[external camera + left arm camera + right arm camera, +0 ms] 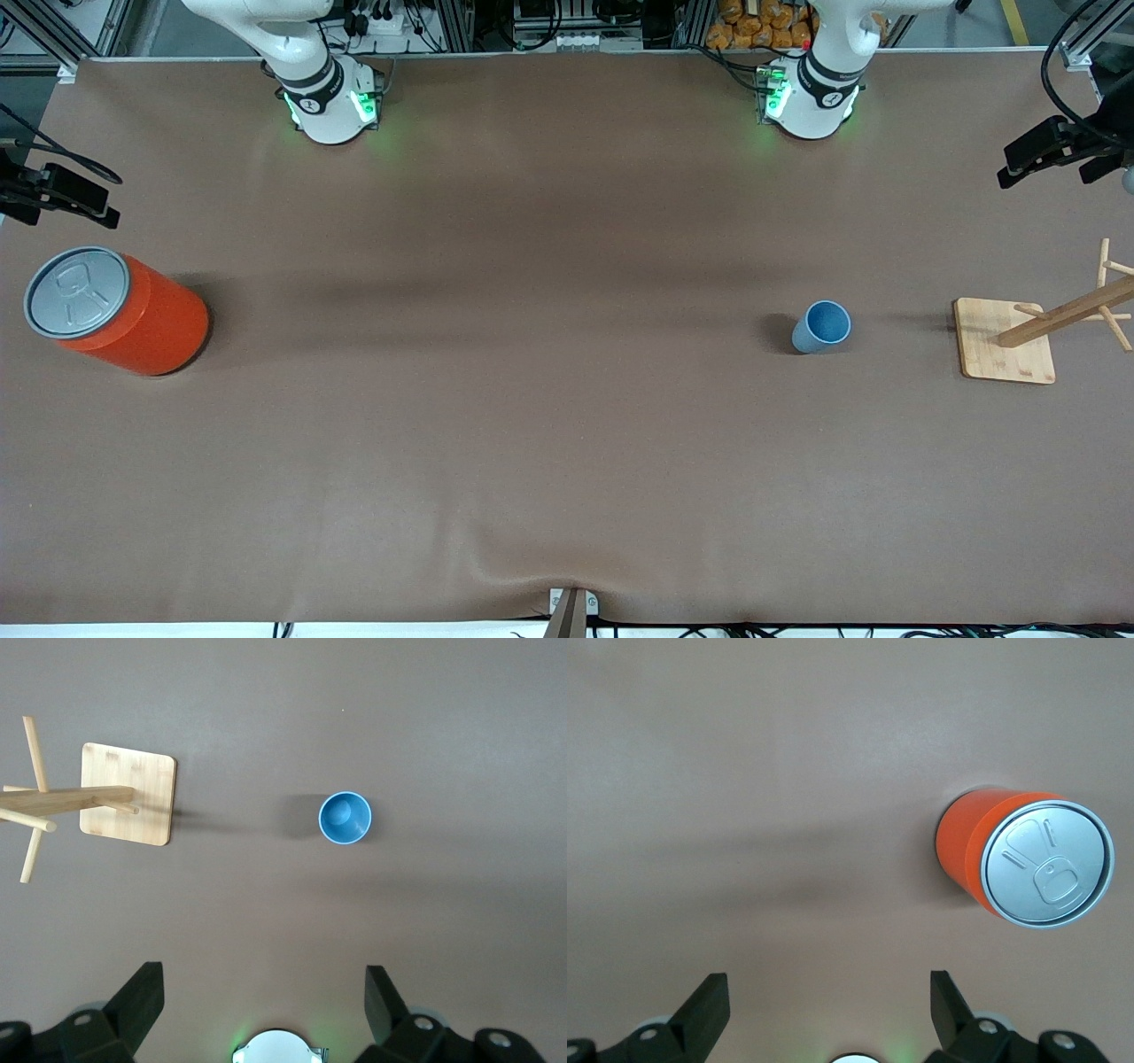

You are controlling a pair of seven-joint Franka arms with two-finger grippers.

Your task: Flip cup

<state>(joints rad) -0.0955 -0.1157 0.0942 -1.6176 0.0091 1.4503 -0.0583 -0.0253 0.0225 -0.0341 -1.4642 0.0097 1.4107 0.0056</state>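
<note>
The cup [821, 326] is small and light blue. It stands upright with its mouth up on the brown table, toward the left arm's end, and also shows in the left wrist view as the cup [345, 818]. My left gripper [263, 979] hangs high above the table, well apart from the cup, open with nothing between its dark fingers [142, 992]. My right gripper [828, 983] is also high up and open, holding nothing. Both hands show at the edges of the front view, besides the arms' bases.
A big orange can [115, 310] with a grey pull-tab lid stands at the right arm's end, seen too as the can [1028, 864]. A wooden peg rack [1005, 341] on a square base stands beside the cup at the left arm's end.
</note>
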